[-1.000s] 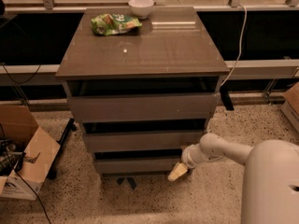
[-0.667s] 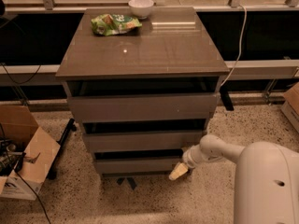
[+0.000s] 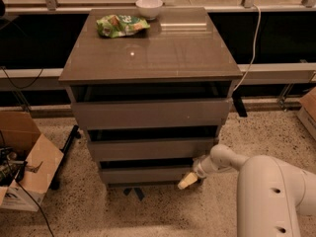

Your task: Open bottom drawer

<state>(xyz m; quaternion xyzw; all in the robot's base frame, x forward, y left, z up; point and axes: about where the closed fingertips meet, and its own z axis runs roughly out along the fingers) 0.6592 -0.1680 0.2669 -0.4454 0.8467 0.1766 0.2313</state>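
A speckled stone floor (image 3: pixel 148 214) and dark window wall frame my grey-brown bench (image 3: pixel 148 58) of three drawers. My pincer (image 3: pixel 187 181) hangs low at the cabinet's foot, its cream tip against the lower right corner of the bottom drawer (image 3: pixel 143 175). I cannot tell whether it is touching, but it is open. The drawer's plain front runs leftward from the pincer in my view, a dark gap above it. The white arm (image 3: pixel 227 159) reaches in from behind the pincer at lower right. Far above the pincer, on the benchtop, sit a white bowl (image 3: pixel 149 7) and a green snack bag (image 3: pixel 121 25). A cardboard box (image 3: pixel 29 162) lies well off to the left.
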